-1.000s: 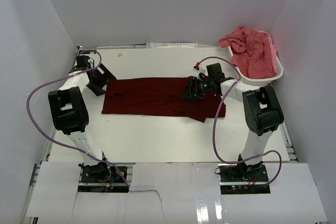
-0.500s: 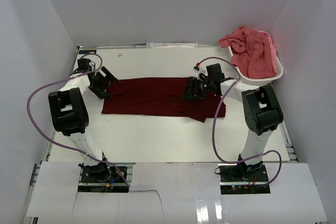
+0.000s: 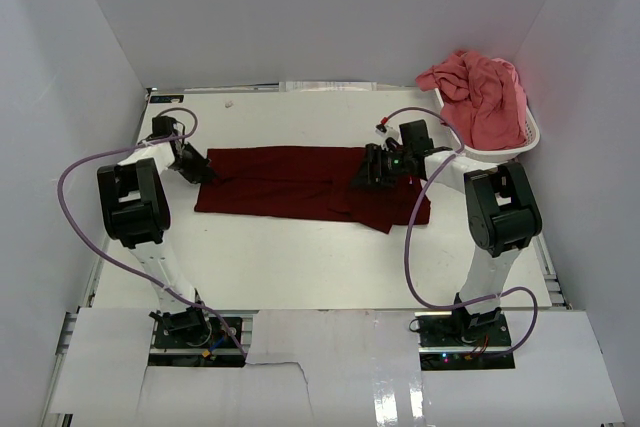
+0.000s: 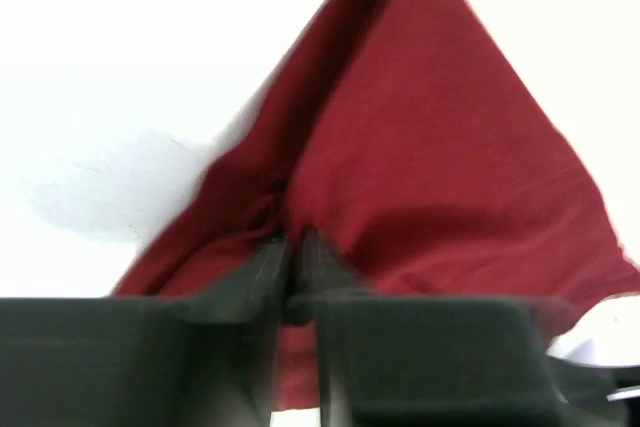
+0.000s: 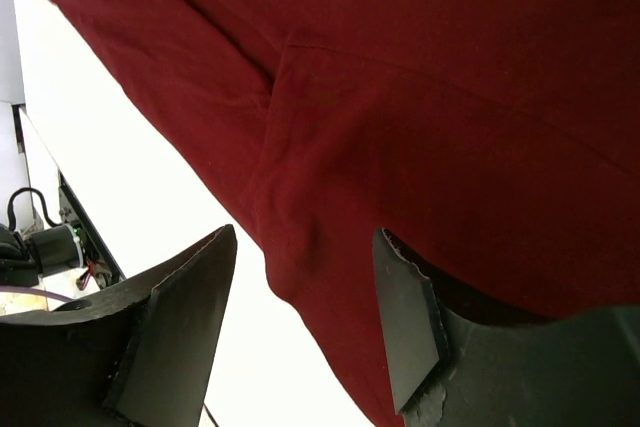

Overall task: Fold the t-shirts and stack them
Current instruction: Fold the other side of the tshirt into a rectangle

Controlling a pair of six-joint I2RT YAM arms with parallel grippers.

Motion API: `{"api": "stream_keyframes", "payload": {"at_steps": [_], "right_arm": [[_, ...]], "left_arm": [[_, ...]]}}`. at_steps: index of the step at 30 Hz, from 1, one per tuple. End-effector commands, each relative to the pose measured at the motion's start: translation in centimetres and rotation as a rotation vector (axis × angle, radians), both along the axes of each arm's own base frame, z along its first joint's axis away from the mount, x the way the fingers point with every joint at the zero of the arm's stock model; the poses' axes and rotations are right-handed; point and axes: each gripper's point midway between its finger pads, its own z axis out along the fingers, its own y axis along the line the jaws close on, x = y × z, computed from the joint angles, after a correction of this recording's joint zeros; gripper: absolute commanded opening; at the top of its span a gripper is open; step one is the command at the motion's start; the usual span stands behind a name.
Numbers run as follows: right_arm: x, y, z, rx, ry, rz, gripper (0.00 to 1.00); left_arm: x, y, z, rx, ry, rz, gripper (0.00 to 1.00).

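The dark maroon t-shirt (image 3: 300,183) lies spread in a long band across the middle of the table. My left gripper (image 3: 207,173) is at its left end, and in the left wrist view the jaws are shut on a pinch of maroon t-shirt (image 4: 420,157) cloth at the left gripper (image 4: 295,239). My right gripper (image 3: 368,175) hovers over the shirt's right part; it stands open, the right gripper (image 5: 305,277) jaws above the maroon t-shirt (image 5: 430,97) edge. The coral pink t-shirt (image 3: 478,92) lies crumpled in the basket.
A white plastic basket (image 3: 515,147) stands at the back right corner. Purple cables loop from both arms. White walls close in the table on the left, back and right.
My left gripper has moved onto the shirt's left end and closed on the cloth. The right gripper has shifted slightly and narrowed a little.
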Motion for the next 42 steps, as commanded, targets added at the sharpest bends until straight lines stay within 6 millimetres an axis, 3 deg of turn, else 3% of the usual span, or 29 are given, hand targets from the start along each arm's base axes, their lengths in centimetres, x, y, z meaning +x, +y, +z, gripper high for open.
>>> {"api": "stream_keyframes", "payload": {"at_steps": [1,2,10,13,17,27,37,38,42], "right_arm": [[0.2,-0.4,0.8,-0.002,-0.038,0.002,0.63],[0.2,-0.5,0.8,-0.004,-0.036,0.002,0.63],[0.3,-1.3,-0.9,-0.059,-0.007,-0.029,0.61],[0.3,-2.3,-2.8,-0.137,0.041,-0.049,0.49],[-0.5,-3.8,-6.0,-0.255,0.120,-0.061,0.08],[-1.1,-7.0,-8.2,-0.437,0.140,-0.111,0.08],[-1.2,-7.1,-8.4,-0.447,0.149,-0.104,0.08],[-1.2,-7.1,-8.4,-0.448,0.148,-0.101,0.08],[-1.1,-7.1,-8.2,-0.450,0.144,-0.102,0.08]], "left_arm": [[1.5,1.1,0.8,0.057,-0.044,0.001,0.06],[1.4,1.3,0.8,0.070,-0.040,0.005,0.00],[1.5,2.8,2.3,0.164,-0.054,0.015,0.03],[1.6,3.4,3.3,0.197,-0.069,0.013,0.04],[2.0,3.6,4.4,0.210,-0.089,0.008,0.04],[2.5,4.1,4.5,0.244,-0.092,0.004,0.04],[2.8,6.7,4.2,0.378,-0.058,0.028,0.05],[2.8,6.8,3.9,0.380,-0.050,0.023,0.06],[2.7,7.1,3.8,0.400,-0.032,0.031,0.66]]}}
